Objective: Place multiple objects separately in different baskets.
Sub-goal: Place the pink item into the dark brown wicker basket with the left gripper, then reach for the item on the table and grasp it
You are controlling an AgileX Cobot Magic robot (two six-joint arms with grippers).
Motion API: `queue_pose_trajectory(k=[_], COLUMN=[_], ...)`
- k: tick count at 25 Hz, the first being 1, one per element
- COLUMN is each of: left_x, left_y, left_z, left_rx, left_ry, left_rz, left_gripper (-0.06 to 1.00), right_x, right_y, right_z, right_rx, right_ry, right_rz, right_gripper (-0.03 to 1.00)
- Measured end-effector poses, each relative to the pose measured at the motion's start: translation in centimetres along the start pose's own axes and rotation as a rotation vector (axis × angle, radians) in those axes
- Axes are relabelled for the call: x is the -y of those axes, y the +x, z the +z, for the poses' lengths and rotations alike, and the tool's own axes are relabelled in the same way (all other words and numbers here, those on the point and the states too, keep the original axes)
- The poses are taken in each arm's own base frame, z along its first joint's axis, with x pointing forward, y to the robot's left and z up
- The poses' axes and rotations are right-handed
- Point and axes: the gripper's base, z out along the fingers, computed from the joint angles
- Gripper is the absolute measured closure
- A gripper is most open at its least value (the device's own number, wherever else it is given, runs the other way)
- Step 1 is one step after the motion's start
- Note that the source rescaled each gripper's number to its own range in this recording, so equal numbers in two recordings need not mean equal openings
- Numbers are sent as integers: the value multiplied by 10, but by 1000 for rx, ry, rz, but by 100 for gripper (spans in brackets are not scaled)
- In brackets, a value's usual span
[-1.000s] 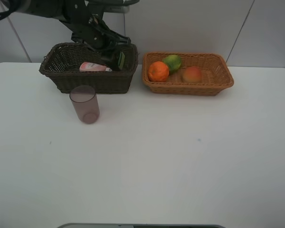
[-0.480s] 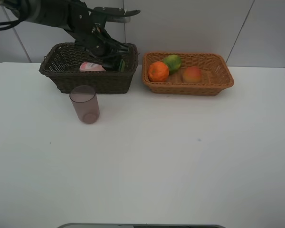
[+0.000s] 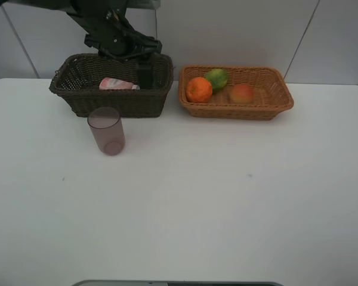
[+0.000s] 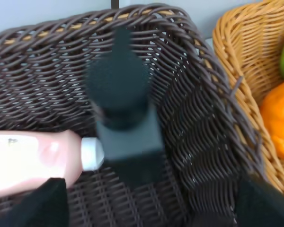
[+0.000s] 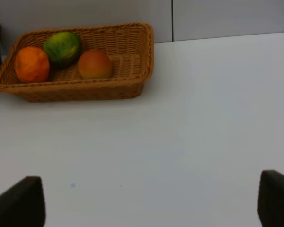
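My left gripper (image 4: 149, 208) hangs open over the right end of the dark brown basket (image 3: 65, 89). Below its spread fingertips (image 4: 42, 203) the dark green pump bottle (image 4: 125, 113) sits free inside the basket, blurred, next to the pink lotion bottle (image 4: 33, 161). On the table just in front of this basket the mauve cup (image 3: 106, 130) stands upright. The tan basket (image 3: 274, 104) holds the orange (image 3: 198, 89), the green citrus (image 3: 216, 78) and the red-yellow fruit (image 3: 241, 93). My right gripper (image 5: 146, 203) is open and empty over the table, well short of the tan basket (image 5: 132, 87).
The two baskets stand side by side along the white table's far edge, against a grey wall. The left arm (image 3: 113, 33) reaches in from the upper left above the dark basket. The right arm does not show in the high view.
My left gripper has opened and let go of the dark green pump bottle, which now rests in the dark basket. The arm has lifted slightly. The right arm has not moved.
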Motion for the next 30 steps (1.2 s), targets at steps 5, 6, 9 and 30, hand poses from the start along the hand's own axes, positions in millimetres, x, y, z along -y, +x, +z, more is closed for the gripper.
queue_pose_trajectory(k=[5,6,9,30], left_x=[5,8,19,37], left_y=[-9,-8,-6,75], left_z=[-39,-46,-63,-61], left_rx=[-70,-93,-160,-549], left_ry=[-4,-3,8,24], left_rz=[32,45,88,264], left_gripper=[4,4,4,-5], right_x=[0,0,0,0], right_y=[0,0,0,0], right_z=[0,0,0,0], right_rx=[0,0,0,0], right_ry=[0,0,0,0], right_rz=[0,0,0,0], right_gripper=[-3,-3,-3,-3])
